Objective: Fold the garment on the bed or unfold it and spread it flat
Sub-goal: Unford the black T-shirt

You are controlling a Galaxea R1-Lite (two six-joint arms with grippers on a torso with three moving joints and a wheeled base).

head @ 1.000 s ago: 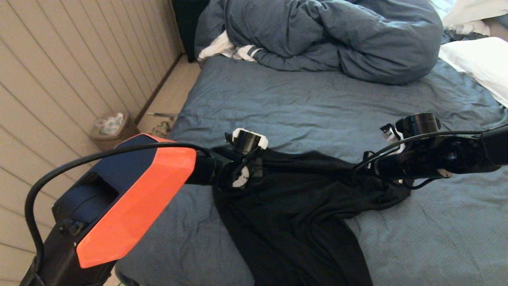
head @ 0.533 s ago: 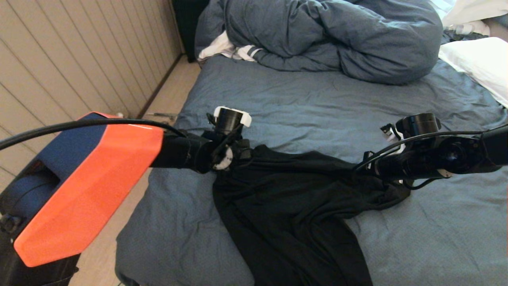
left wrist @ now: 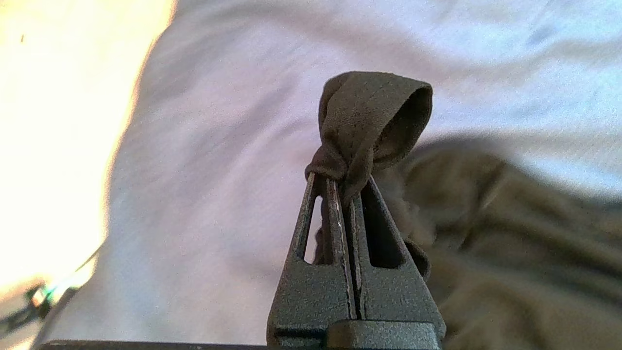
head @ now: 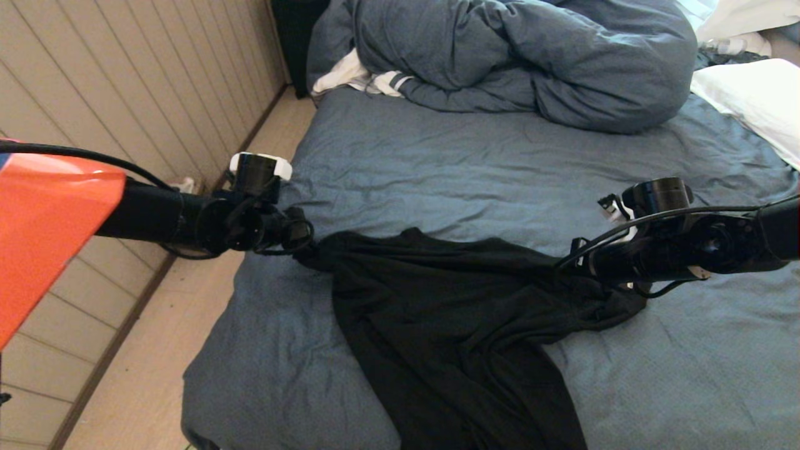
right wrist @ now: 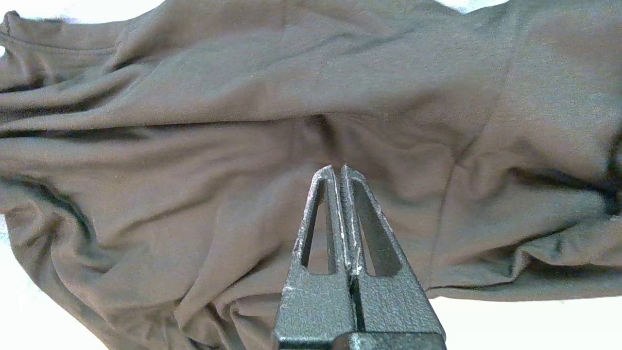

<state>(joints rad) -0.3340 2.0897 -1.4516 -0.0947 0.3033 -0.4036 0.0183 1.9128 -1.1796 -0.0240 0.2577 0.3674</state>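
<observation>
The garment (head: pixel 450 325), a plain black T-shirt, lies crumpled on the bed (head: pixel 437 156), trailing toward the near edge. My left gripper (head: pixel 309 240) hovers at the bed's left edge, shut on a bunched corner of the garment (left wrist: pixel 374 112) that loops out past the left gripper (left wrist: pixel 342 177) tips. My right gripper (head: pixel 565 272) is over the shirt's right part. In the right wrist view the right gripper (right wrist: pixel 338 167) is shut, and folds of the garment (right wrist: pixel 194 170) pucker toward its tips. The shirt's upper edge is stretched between the two grippers. No graphic shows.
A bunched blue-grey duvet (head: pixel 531 56) fills the far end of the bed, with a white striped cloth (head: pixel 356 78) at its left. A white pillow (head: pixel 756 100) lies at the far right. A panelled wall (head: pixel 125 94) and bare floor (head: pixel 144 375) run along the left.
My left gripper has moved left to the bed's left edge, drawing the garment's corner out with it and stretching the upper edge. The right arm has not moved.
</observation>
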